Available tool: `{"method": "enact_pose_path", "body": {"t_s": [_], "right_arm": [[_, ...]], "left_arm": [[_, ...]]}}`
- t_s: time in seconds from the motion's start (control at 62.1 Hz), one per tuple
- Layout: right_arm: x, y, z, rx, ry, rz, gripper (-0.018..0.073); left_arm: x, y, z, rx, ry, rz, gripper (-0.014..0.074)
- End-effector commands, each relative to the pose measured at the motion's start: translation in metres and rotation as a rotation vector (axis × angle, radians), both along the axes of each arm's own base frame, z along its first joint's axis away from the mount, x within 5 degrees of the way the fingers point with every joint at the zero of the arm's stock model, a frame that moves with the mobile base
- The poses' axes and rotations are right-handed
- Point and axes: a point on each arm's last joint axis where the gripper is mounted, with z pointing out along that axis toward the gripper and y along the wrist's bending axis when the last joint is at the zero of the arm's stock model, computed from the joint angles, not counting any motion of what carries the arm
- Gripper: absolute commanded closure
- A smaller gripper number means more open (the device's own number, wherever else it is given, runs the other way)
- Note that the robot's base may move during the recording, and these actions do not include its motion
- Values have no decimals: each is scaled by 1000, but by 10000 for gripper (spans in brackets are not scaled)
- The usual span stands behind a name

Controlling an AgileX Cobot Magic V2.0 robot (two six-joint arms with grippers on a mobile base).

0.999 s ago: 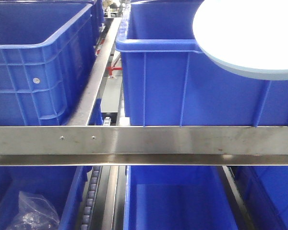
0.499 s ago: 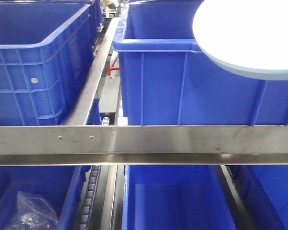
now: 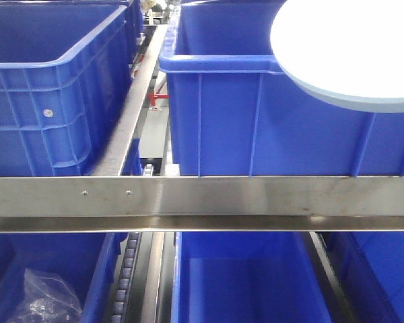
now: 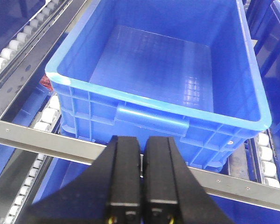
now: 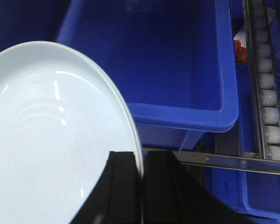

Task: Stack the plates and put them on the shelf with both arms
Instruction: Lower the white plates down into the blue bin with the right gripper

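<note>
A glossy pale bluish-white plate (image 3: 350, 47) hangs in the air at the upper right, in front of a blue crate (image 3: 256, 128) on the shelf (image 3: 202, 202). From the right wrist, the plate (image 5: 51, 140) fills the left side. My right gripper (image 5: 142, 156) is shut on its rim, one finger above and one below. The plate sits over the near left corner of an empty blue crate (image 5: 177, 70). My left gripper (image 4: 141, 140) is shut with nothing in it, hovering over the steel front rail (image 4: 37, 140) before another empty blue crate (image 4: 158, 70).
A second blue crate (image 3: 54, 87) stands on the upper tier at left. More crates fill the lower tier, one holding a clear plastic bag (image 3: 44, 299). Roller tracks (image 5: 269, 98) run beside the crates. A steel divider (image 3: 131, 121) separates the upper crates.
The crates and rail slid slightly left in the front view a second ago, then held still. The plate keeps its place in the picture.
</note>
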Motion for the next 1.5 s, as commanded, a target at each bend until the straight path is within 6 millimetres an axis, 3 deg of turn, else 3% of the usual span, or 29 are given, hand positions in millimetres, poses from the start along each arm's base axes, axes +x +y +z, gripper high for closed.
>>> {"method": "enact_pose_path", "body": {"t_s": [0.0, 0.258, 0.548, 1.224, 1.482], "right_arm": [[2, -1, 21, 18, -149, -4, 511], [4, -1, 22, 21, -170, -4, 511], [26, 3, 34, 30, -226, -4, 511], [142, 20, 59, 44, -294, -6, 511], [181, 25, 54, 65, -281, -15, 511]], "left_arm": [[2, -2, 15, 1, -96, -20, 506], [2, -2, 15, 1, -96, -20, 506], [2, -2, 15, 1, -96, -20, 506], [2, -2, 15, 1, -96, -20, 506], [2, -2, 15, 1, -96, -20, 506]]}}
